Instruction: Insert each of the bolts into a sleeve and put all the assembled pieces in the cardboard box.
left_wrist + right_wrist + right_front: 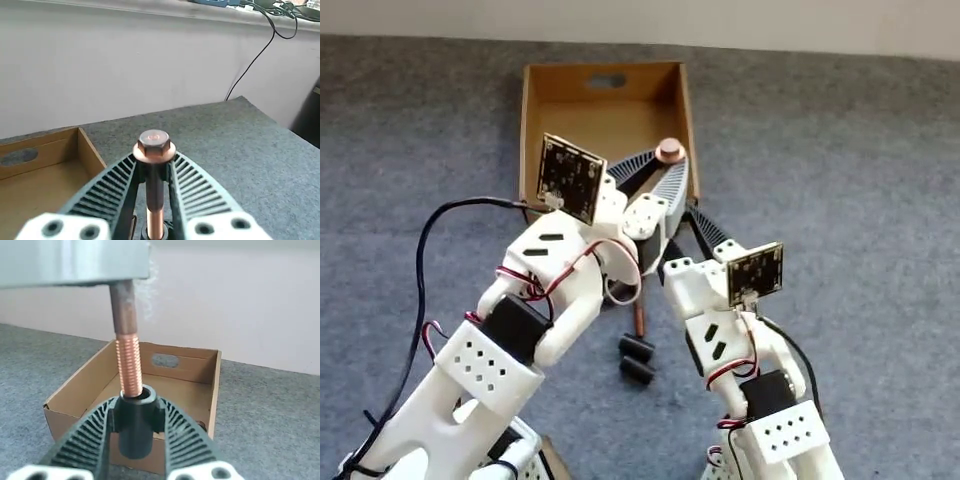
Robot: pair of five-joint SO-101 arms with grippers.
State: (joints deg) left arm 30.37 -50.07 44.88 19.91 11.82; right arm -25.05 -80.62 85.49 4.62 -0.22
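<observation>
Left wrist view: your left gripper, fingers closed on bolt, head up. Right gripper, clamped on sleeve, with the thread tip just inside its mouth. Box, 12 o'clock of both. Risk: if you tilt either piece, the thread may jam at the rim or lever the sleeve loose.

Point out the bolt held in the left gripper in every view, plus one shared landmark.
High view: bolt head by the cardboard box's right wall.
Left wrist view: bolt clamped between the fingers.
Right wrist view: its threaded shank, tip at the sleeve's mouth.
Shared landmark: the cardboard box.
</observation>
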